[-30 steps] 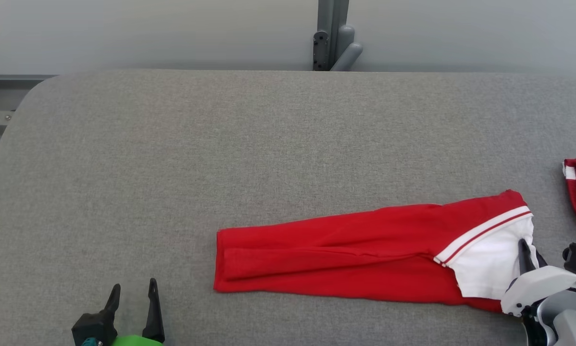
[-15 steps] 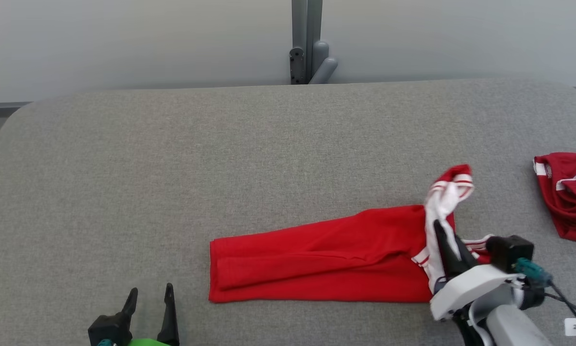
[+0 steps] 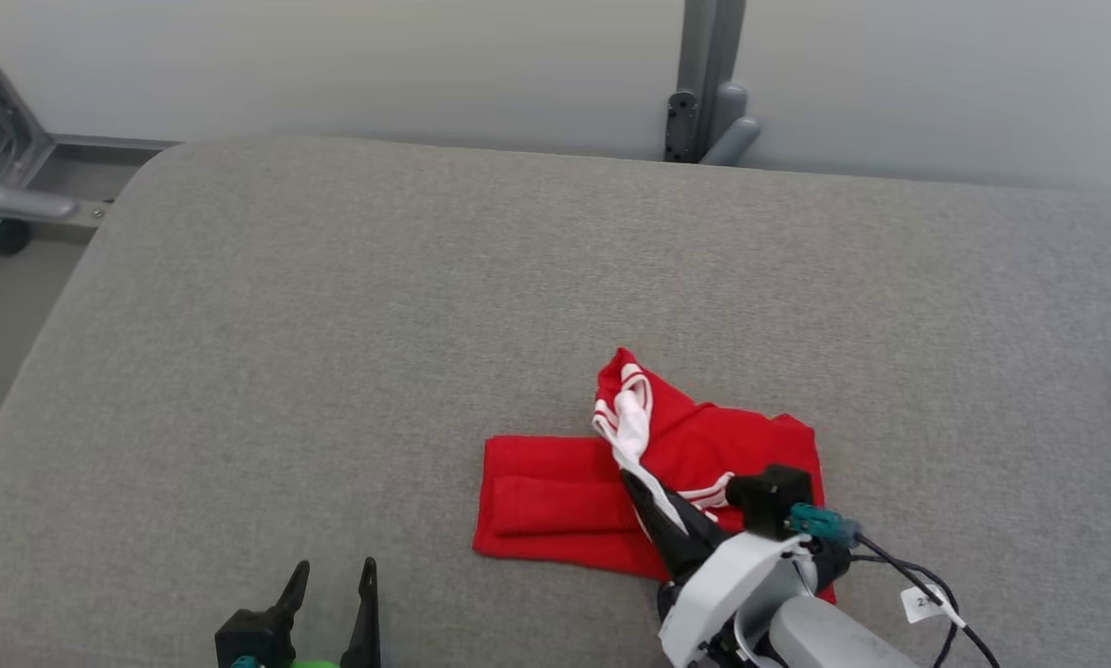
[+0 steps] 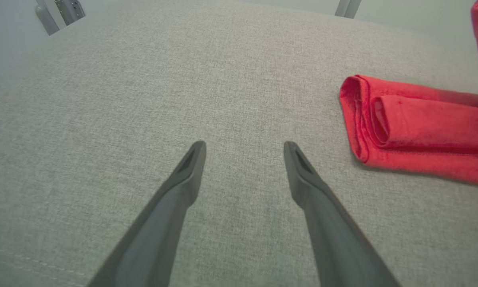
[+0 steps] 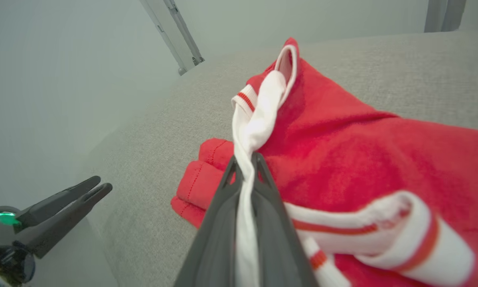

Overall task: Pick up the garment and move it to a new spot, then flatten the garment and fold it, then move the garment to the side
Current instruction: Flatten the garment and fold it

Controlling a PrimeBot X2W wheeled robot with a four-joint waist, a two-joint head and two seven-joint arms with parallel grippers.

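Broadly, a grey fabric-covered table (image 3: 333, 325) spans the head view, with a grey post (image 3: 708, 83) rising behind its far edge. The red garment (image 3: 555, 510) lies on the near part of the table, right of centre. Its left part is flat, and its right part is lifted and doubled back over itself. The left wrist view adds what the head view cannot: the folded end (image 4: 382, 127) is a stack of layers with rounded fold edges. It rests on the cloth to the right of the left gripper (image 4: 243, 145) and apart from it. In the head view that gripper (image 3: 333, 568) sits at the lower left, fingers spread wide with nothing between them. The right gripper (image 3: 632, 482) reaches over the garment from the lower right. The right wrist view shows its grip plainly: the two dark fingers are pressed together on a twisted strip of white trim (image 5: 255, 127), which runs down between them. A small white tag (image 3: 922, 603) hangs from the cable by that wrist.
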